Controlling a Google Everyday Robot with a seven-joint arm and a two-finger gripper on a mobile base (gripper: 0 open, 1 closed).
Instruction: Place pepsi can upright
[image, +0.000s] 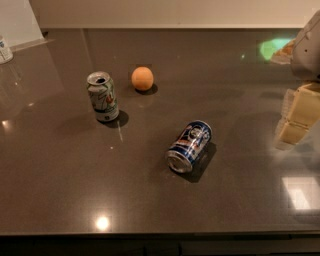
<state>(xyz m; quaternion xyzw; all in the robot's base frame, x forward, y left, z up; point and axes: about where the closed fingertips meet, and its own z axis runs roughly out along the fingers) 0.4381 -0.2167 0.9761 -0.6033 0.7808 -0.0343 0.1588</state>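
The pepsi can (190, 146), dark blue with a round logo and silver ends, lies on its side near the middle of the dark grey countertop (60, 190). One silver end points toward the front left. My gripper (298, 119), pale yellow, hangs at the right edge of the view, above the counter. It is well to the right of the can and apart from it, and it holds nothing that I can see.
A pale green-and-white can (103, 96) stands upright at the back left, its top opened. An orange (142, 78) sits just right of it. A white container (4, 49) shows at the far left edge. The counter's front edge (160, 233) runs along the bottom.
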